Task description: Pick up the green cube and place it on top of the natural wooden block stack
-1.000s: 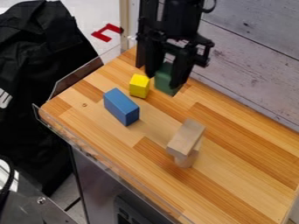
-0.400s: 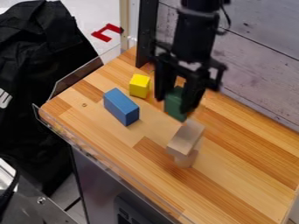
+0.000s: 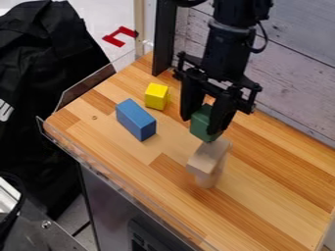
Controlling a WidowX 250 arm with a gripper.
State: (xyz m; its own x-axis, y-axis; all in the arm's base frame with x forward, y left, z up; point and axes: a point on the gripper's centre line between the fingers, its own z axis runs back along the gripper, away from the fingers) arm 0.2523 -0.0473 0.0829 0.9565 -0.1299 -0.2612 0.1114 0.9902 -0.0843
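The jaws are closed in on the green block (image 3: 200,128), one on each side, so the gripper (image 3: 202,123) has it held tight. The gripper hangs down from the top, right of the middle.

Now from the left. A big black cloth (image 3: 46,73) with folds hangs there, with a bit of white at its left edge. Down in the left corner is a gray metal thing (image 3: 39,233). A red thing (image 3: 120,36) lies past the far left end of the table. A clear rim (image 3: 91,164) goes along the near side of the wood table (image 3: 262,201).

On the table, the blue block (image 3: 136,120) lies on its long side, at a slant. The yellow block (image 3: 156,96) is near it, a bit farther back and to the right. Behind the yellow one, a black post (image 3: 163,41) stands up straight.

Next comes the green block, just over the back end of a long pale block (image 3: 209,155). I can't tell if they touch. The long one lies on top of a small pale block (image 3: 207,180) that stands under it. At the back and right is a gray wood wall (image 3: 304,73).
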